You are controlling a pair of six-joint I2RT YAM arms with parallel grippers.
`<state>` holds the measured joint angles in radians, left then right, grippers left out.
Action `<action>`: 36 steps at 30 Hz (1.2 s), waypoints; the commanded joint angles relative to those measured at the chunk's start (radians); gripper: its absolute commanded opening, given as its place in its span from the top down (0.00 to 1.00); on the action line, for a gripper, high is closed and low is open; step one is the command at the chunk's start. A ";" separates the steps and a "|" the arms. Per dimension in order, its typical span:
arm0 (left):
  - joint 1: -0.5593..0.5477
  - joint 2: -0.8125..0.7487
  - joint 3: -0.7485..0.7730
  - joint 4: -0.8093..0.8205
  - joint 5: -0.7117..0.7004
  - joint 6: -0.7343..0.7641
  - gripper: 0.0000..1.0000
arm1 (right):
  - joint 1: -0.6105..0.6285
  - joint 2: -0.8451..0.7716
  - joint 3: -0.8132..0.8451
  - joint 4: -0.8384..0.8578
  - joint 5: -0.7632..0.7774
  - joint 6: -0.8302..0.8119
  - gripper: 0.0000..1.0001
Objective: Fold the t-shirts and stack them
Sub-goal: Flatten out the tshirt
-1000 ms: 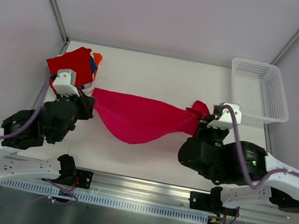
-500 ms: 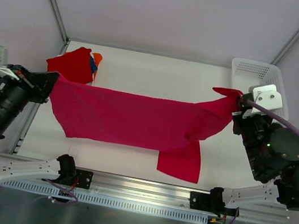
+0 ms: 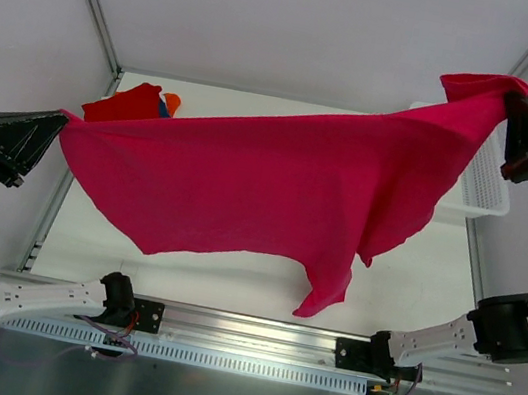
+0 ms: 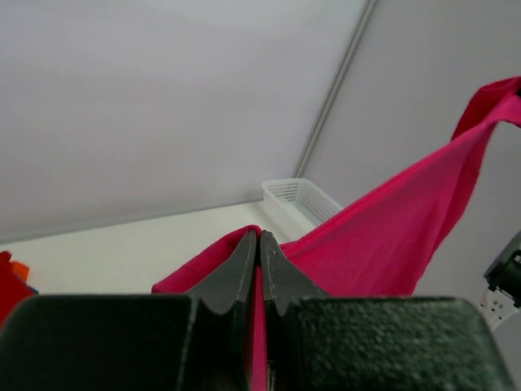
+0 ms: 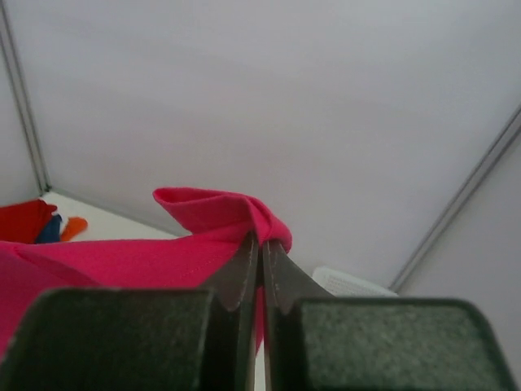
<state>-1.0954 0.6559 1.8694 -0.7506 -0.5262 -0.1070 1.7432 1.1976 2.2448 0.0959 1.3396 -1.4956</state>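
High above the table point(image 3: 400, 291), a magenta-pink t-shirt point(image 3: 278, 175) is hanging spread wide between two robot arms, its top edge pulling taut from side to side while a loose flap is drooping toward the near edge. At one corner the left gripper point(image 3: 60, 117) is pinching the cloth, its fingers closed tight on the fabric; the right gripper point(image 3: 514, 93) is clamping the opposite corner the same way. Beneath that end, a white mesh basket point(image 3: 485, 189) is sitting partly hidden by the cloth. At the table's far-left corner, a red t-shirt point(image 3: 117, 104) is lying folded, with an orange t-shirt point(image 3: 171, 101) and a blue t-shirt point(image 5: 49, 230) peeking out beside it.
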 commanded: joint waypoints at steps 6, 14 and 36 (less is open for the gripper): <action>-0.009 -0.055 -0.073 0.175 0.307 0.135 1.00 | 0.001 -0.297 -0.042 -0.626 -0.665 0.671 0.99; -0.009 -0.177 -0.144 0.252 0.543 0.179 1.00 | -0.236 -0.475 -0.203 -0.639 -1.237 0.900 0.99; 0.280 0.450 -0.633 0.841 0.087 0.088 1.00 | -1.068 -0.139 -0.859 -0.286 -0.720 0.917 1.00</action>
<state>-0.9794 1.0840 1.3106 -0.0910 -0.3687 0.1375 0.8520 1.0462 1.4483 -0.2855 0.6579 -0.8085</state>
